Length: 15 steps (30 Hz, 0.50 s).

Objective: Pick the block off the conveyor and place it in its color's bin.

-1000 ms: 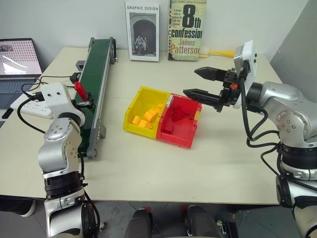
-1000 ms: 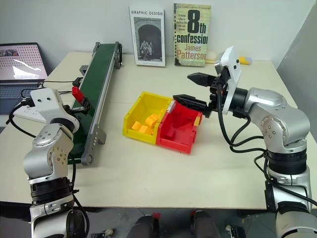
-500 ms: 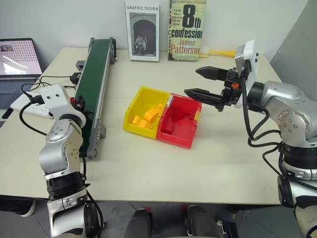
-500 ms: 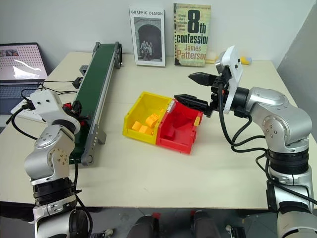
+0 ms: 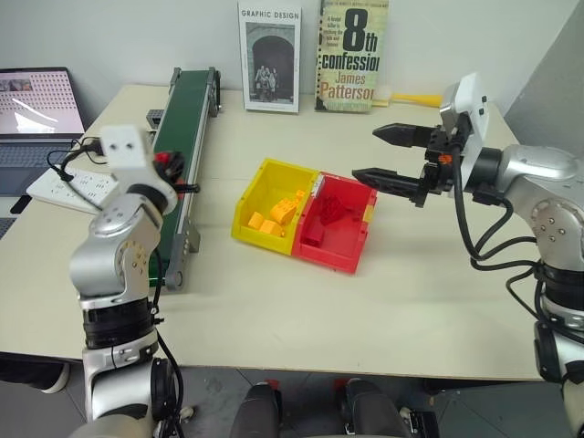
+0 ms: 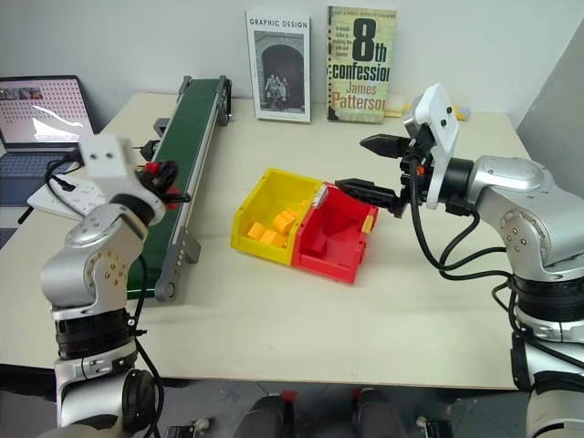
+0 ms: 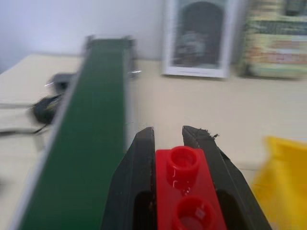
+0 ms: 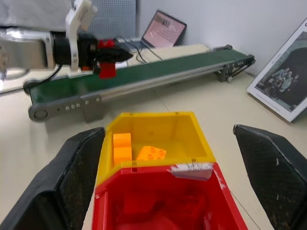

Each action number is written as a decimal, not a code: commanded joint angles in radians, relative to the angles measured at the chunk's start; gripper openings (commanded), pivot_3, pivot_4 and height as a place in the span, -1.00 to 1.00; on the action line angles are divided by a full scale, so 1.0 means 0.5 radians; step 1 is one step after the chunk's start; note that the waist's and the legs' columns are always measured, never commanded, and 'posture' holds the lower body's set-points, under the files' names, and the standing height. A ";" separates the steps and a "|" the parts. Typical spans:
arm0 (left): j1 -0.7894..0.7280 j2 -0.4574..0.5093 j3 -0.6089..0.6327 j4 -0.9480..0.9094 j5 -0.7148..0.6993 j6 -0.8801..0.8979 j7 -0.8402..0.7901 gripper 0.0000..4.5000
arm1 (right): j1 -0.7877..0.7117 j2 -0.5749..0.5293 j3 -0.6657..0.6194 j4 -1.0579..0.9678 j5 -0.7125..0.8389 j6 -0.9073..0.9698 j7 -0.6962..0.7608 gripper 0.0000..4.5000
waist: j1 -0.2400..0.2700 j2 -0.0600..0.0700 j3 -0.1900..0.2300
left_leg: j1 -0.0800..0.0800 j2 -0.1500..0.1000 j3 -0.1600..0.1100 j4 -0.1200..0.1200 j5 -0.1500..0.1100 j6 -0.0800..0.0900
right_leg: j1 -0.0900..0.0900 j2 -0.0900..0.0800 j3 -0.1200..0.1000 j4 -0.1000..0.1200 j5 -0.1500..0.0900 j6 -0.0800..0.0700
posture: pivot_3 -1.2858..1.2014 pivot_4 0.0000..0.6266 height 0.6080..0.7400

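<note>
block [image 7: 189, 191]: bright red, glossy
conveyor [image 5: 178, 137]: dark green belt, grey side rails
bin [image 5: 333, 224]: red
joined bin [image 5: 269, 201]: yellow, yellow-orange blocks inside
left gripper [image 7: 184, 143]: black fingers
right gripper [image 5: 388, 155]: black fingers, white housing behind
table [image 5: 301, 301]: pale beige
left book [image 5: 269, 55]: white cover, black-and-white photo
right book [image 5: 351, 50]: olive-green cover, black lettering

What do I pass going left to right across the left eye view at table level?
Laptop → left tool holding the red block → conveyor → yellow bin → red bin → right tool, open.
</note>
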 commanded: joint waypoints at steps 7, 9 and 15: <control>-0.354 -0.105 -0.726 0.098 -0.135 -0.100 -0.951 -0.76 | 0.397 -0.367 -0.279 -0.527 0.116 0.247 -0.027 1.00 | -0.012 0.002 0.001 | -0.001 0.000 0.003 -0.002 0.002 -0.003 | 0.001 0.003 0.002 -0.004 0.000 0.000 | 0.03 -0.52 1.00; -0.409 -0.185 -0.828 0.289 -0.028 -0.254 -1.014 -0.76 | 0.444 -0.361 -0.342 -0.609 0.166 0.318 -0.091 1.00 | -0.020 0.002 0.001 | 0.000 0.000 0.005 -0.001 0.001 -0.002 | 0.001 0.003 0.003 -0.003 0.000 0.000 | 0.03 -0.52 1.00; -0.550 -0.322 -0.915 0.737 0.117 -0.560 -1.204 -0.32 | 0.555 -0.347 -0.520 -0.804 0.304 0.515 -0.272 1.00 | -0.030 0.002 0.001 | 0.005 0.000 0.008 0.000 -0.001 0.003 | 0.002 0.008 0.007 0.003 0.000 0.000 | 0.03 -0.52 1.00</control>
